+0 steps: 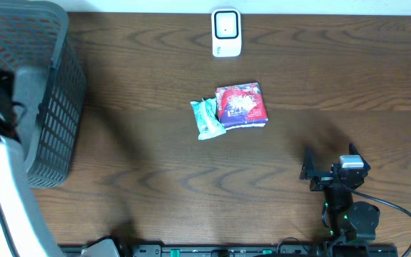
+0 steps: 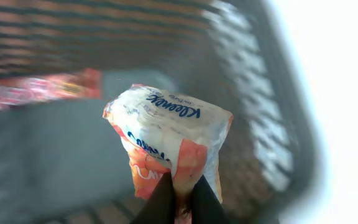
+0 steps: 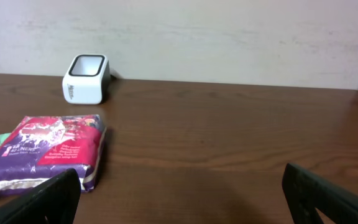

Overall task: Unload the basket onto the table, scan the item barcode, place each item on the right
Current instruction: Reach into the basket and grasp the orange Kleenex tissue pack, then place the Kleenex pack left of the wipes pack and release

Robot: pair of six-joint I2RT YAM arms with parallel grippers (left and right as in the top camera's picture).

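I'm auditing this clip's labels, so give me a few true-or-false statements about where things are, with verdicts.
The left gripper is shut on a Kleenex tissue pack. True.
The right gripper holds the red packet. False: it is open and empty; the red packet lies on the table.
The barcode scanner stands near the table's far edge. True.
The green packet stands beside the barcode scanner. False: it lies mid-table against the red packet.

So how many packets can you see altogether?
4. A green packet and a red pack lie side by side mid-table. The left claw pinches a tissue pack above the floor of the basket, where a pink packet lies. More may be hidden there.
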